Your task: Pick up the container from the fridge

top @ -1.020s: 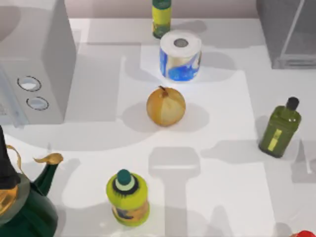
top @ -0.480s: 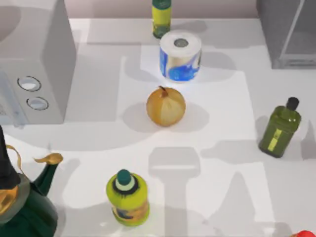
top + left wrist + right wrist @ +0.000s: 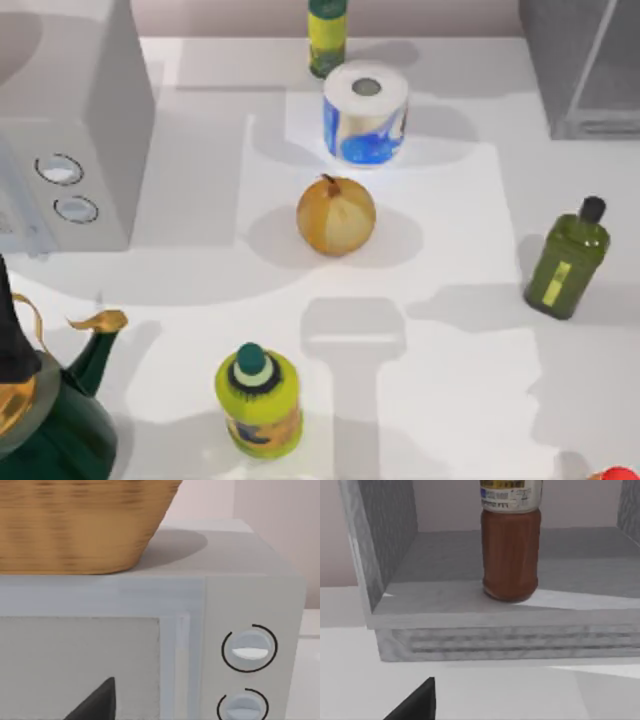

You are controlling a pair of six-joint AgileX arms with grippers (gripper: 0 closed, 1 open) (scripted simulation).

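Container [image 3: 510, 555]: reddish-brown jar with a yellow-and-white label band, upright on the fridge's [image 3: 485, 620] grey floor, near the open front, facing my right wrist camera.

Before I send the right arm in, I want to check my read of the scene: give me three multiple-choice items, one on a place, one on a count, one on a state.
1. Where is the container? A) on a plate B) inside the fridge C) in a drawer
2. How many round knobs has the pale grey box? A) one B) two C) four
3. How does the container sit? A) upright B) on its side C) leaning on a wall

Answers: 1 B, it sits on the fridge's floor between its walls; 2 B, two knobs show on its front; 3 A, its base rests flat.
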